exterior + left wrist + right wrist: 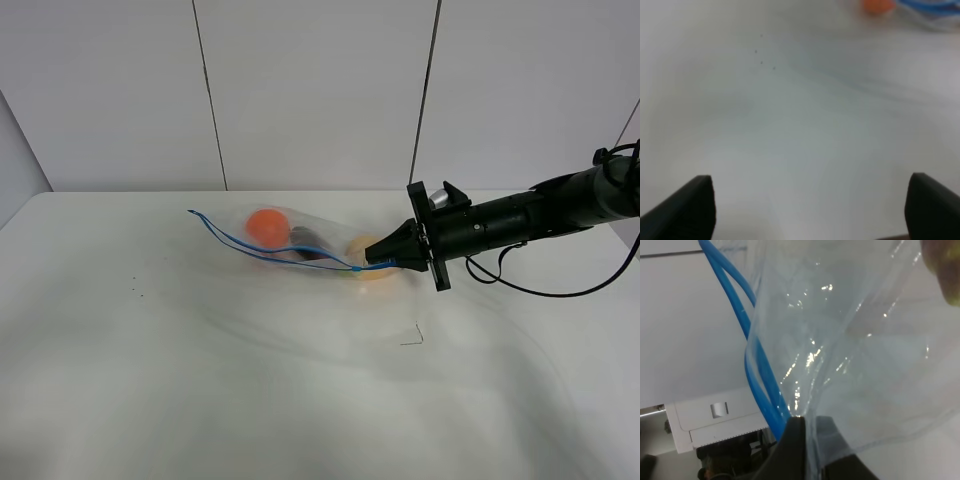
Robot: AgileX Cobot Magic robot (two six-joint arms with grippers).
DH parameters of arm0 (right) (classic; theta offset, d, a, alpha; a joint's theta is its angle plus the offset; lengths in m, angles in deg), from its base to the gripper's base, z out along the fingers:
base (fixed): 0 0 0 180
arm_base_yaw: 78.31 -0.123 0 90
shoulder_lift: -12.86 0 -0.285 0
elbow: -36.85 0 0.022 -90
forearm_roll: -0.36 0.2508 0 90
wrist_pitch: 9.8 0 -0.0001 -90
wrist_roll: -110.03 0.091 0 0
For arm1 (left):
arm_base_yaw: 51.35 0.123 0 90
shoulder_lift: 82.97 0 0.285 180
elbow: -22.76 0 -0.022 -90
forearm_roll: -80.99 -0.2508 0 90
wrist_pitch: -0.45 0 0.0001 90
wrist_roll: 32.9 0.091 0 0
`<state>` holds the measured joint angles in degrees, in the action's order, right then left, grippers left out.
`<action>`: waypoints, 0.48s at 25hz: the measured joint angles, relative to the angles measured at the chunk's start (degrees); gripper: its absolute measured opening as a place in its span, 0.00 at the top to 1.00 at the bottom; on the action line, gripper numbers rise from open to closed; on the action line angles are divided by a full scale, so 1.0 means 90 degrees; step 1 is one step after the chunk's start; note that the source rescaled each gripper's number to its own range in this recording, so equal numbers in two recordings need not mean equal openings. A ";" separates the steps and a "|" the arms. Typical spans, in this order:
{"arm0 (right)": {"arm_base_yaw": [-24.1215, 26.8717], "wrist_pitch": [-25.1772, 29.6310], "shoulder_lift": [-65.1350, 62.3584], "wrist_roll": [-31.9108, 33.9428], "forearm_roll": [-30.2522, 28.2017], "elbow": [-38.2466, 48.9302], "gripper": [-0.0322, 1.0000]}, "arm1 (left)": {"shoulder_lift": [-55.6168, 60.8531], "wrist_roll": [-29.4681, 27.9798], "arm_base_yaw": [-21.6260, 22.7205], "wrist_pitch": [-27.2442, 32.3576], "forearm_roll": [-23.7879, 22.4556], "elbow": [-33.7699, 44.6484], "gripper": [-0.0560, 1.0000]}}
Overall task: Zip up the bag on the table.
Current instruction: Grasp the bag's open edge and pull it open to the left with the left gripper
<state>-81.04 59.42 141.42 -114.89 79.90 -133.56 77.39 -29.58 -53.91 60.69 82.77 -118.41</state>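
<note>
The clear bag (300,245) lies on the white table (200,380) near its far edge. An orange fruit (268,227), a purple piece (308,243) and a yellow piece (375,262) show through it. Its blue zipper strip (260,250) gapes open along most of its length. My right gripper (368,263) is shut at the zipper's right end. In the right wrist view the fingers (795,450) pinch the clear plastic beside the two blue strips (756,375). My left gripper (810,210) is open and empty over bare table, with the bag (935,12) far off. It is out of the exterior view.
A black cable (560,290) hangs from the right arm above the table's right side. A small dark mark (412,338) and a few specks (135,290) are on the tabletop. Grey wall panels stand behind the table.
</note>
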 joint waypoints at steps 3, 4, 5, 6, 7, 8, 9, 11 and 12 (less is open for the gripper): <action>0.0000 0.0000 0.0000 0.0000 0.0000 0.0000 0.97 | -0.1258 -0.0017 0.0000 -0.0008 0.0081 -0.0889 0.00; 0.0000 0.0000 0.0000 0.0000 0.0000 0.0000 0.97 | -0.1701 -0.0017 0.0000 -0.0025 0.0100 -0.1187 0.00; 0.0000 0.0000 0.0000 0.0000 0.0007 0.0000 0.97 | -0.2137 -0.0007 0.0000 -0.0023 0.0120 -0.1470 0.00; 0.0000 0.0000 0.0000 0.0000 0.0007 0.0000 0.97 | -0.2563 0.0051 0.0000 -0.0046 0.0119 -0.1687 0.00; 0.0000 0.0000 0.0000 0.0000 0.0021 0.0000 0.97 | -0.2908 0.0191 0.0000 -0.0074 0.0119 -0.1924 0.00; 0.0000 0.0000 0.0000 0.0000 0.0029 0.0000 0.97 | -0.3303 0.0347 0.0000 -0.0117 0.0119 -0.2133 0.00; 0.0000 0.0000 0.0000 0.0000 0.0037 0.0000 0.97 | -0.3672 0.0576 0.0000 -0.0155 0.0119 -0.2289 0.00; 0.0000 0.0000 0.0000 0.0000 0.0044 0.0000 0.97 | -0.4282 0.1161 0.0000 -0.0340 0.0121 -0.2593 0.00; 0.0000 0.0000 0.0000 0.0000 0.0044 0.0000 0.97 | -0.4575 0.1441 0.0000 -0.0442 0.0121 -0.2701 0.00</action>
<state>-81.04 59.42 141.42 -114.89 80.30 -133.56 36.21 -16.61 -53.91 56.71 83.85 -142.72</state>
